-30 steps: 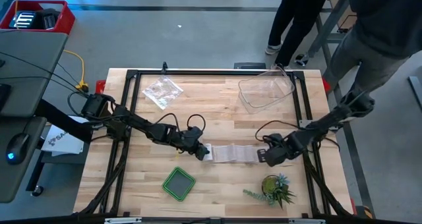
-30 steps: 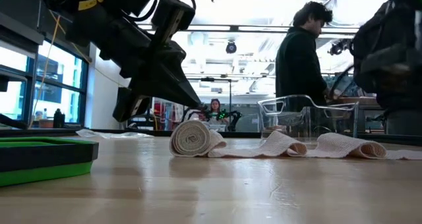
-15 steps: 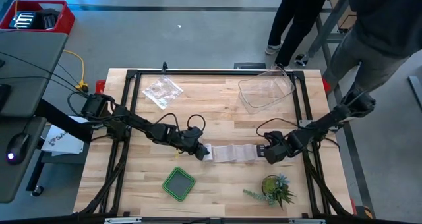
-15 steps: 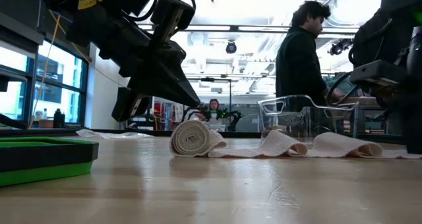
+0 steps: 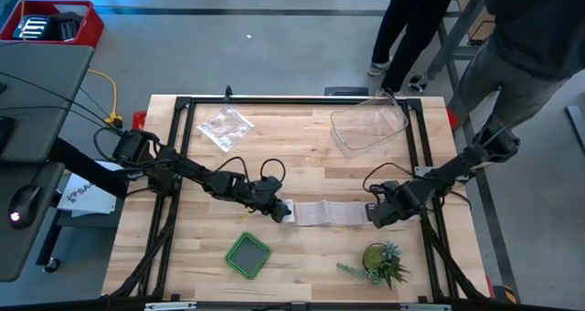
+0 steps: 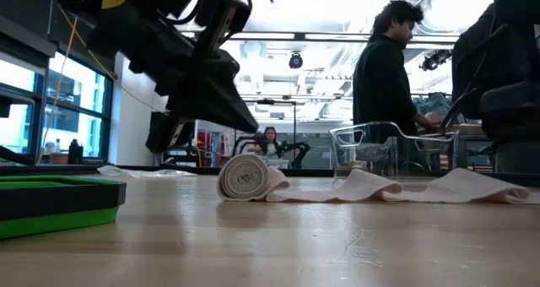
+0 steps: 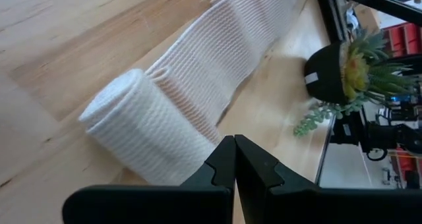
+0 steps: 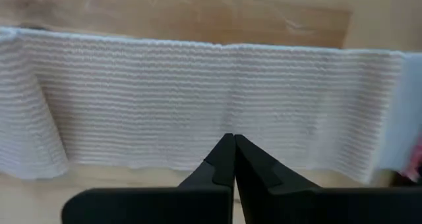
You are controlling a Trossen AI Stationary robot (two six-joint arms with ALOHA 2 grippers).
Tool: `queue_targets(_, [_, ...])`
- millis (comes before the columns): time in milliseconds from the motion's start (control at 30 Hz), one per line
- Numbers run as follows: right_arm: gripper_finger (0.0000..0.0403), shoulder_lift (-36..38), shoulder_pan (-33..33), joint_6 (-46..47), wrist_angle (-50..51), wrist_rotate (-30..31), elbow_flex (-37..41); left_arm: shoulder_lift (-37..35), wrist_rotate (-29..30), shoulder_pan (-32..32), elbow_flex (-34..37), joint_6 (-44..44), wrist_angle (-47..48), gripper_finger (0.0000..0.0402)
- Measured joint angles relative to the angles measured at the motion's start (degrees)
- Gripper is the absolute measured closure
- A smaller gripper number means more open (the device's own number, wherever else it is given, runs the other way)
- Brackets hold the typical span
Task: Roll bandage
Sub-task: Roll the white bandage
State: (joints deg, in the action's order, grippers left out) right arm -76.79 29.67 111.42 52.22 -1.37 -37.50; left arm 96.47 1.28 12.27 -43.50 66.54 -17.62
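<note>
**Half-rolled bandage between two closed grippers**

Wooden planks make up the table (image 5: 302,256) we are working on, framed by black rails, with a busy workshop behind it. Near the middle of it lies the bandage (image 5: 320,213), white ribbed gauze, rolled up at its left end (image 6: 245,177) and running flat toward our right arm.

Our left gripper (image 5: 277,210) sits at the rolled end, its fingers pressed together just beside the roll (image 7: 148,135) and holding nothing. Our right gripper (image 5: 377,213) sits over the loose end, fingers likewise together, their tips just above the flat strip (image 8: 198,105); whether they touch it we cannot tell.

Farther out, a green square tray (image 5: 248,254) lies toward the front edge, and a small potted plant (image 5: 379,261) stands front right. A clear plastic tub (image 5: 367,128) sits at the back right, a crinkly clear bag (image 5: 225,126) at the back left. Two people (image 5: 512,37) stand beyond the table's far right corner. We can read no writing on any of these things.
</note>
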Motion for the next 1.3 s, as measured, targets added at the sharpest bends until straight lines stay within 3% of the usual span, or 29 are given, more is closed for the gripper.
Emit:
queue_targets(200, [0.0403,0.02,0.0,-0.87,4.48,-0.87,-2.26,0.0,-0.15,0.01,-4.5,-4.56,6.62,0.0401])
queue_targets(400, [0.0403,0.02,-0.04,0.63,5.13,4.88,-5.89,0.66,0.42,-0.47,-8.42,-8.22,16.26,0.0402])
queue_targets(733, [0.0403,0.02,-0.04,1.55,4.76,8.16,-7.53,4.63,-3.44,-3.39,-12.16,-10.11,16.97,0.0401])
queue_targets(867, [0.0403,0.04,-0.04,1.7,4.36,8.75,-7.53,6.47,-5.7,-3.3,-14.52,-9.77,23.34,0.0401])
queue_targets(1300, [0.0403,0.04,-0.04,1.53,3.0,10.74,-7.51,7.23,-2.25,-2.71,-15.15,-7.99,22.17,0.0402])
